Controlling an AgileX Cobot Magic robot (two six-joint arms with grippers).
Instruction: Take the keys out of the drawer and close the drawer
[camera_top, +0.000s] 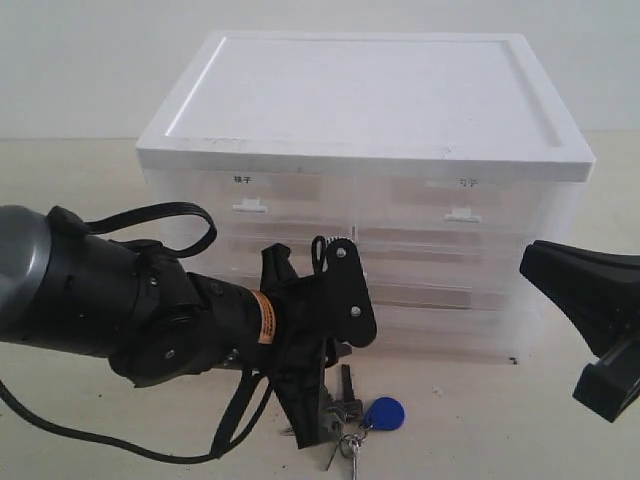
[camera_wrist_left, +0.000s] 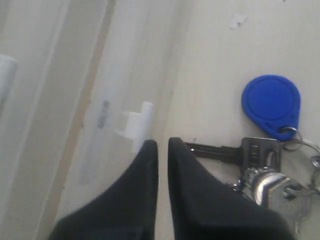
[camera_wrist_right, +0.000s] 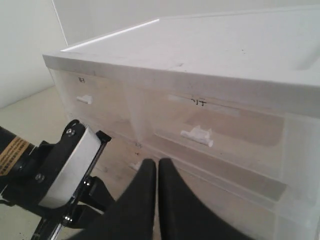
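Note:
The keys (camera_top: 348, 422) lie on the table just in front of the drawer cabinet (camera_top: 370, 90), their blue fob (camera_top: 385, 413) pointing right. In the left wrist view the keys (camera_wrist_left: 260, 167) and the fob (camera_wrist_left: 271, 104) rest beside my left gripper (camera_wrist_left: 162, 142), which is shut with nothing in it. Its tips are close to a white drawer handle (camera_wrist_left: 136, 124) low on the cabinet front. In the exterior view the left gripper (camera_top: 312, 432) hangs low next to the keys. My right gripper (camera_top: 530, 262) (camera_wrist_right: 156, 162) is shut and empty, hovering at the cabinet's right front.
The cabinet is translucent with a white lid and several drawers; two upper handles (camera_top: 249, 206) (camera_top: 462, 215) show, and those fronts look flush. The left arm (camera_top: 90, 300) and its cable cover the lower left drawers. Beige tabletop (camera_top: 480, 420) lies in front.

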